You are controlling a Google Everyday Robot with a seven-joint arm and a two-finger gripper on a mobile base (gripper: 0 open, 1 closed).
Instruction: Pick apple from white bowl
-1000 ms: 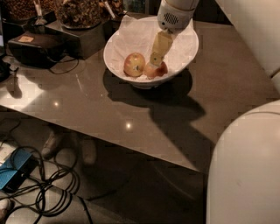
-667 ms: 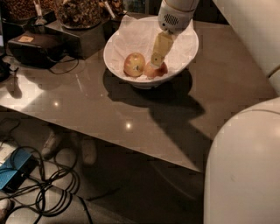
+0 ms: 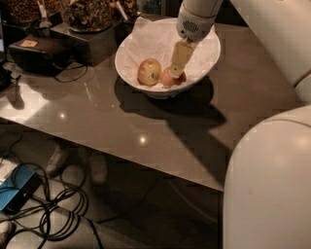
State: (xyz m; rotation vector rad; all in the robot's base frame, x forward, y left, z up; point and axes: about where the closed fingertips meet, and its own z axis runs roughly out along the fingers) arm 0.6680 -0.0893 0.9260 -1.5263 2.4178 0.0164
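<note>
The white bowl, lined with crinkled white paper, stands on the dark table at the back. Two apples lie in it side by side. The red-pink apple is on the right, and the paler, yellower apple is on the left. My gripper reaches down into the bowl from above on the white arm. Its yellowish tip is right at the top of the red-pink apple and hides part of it. The paler apple lies just to the gripper's left, apart from it.
Black boxes and jars of dark snacks stand at the back left, next to the bowl. A black case lies at the far left. The table's front edge runs diagonally, with cables and a blue device on the floor below. My white body fills the lower right.
Hardly anything. The gripper stays down in the bowl at the red-pink apple, and both apples keep their places.
</note>
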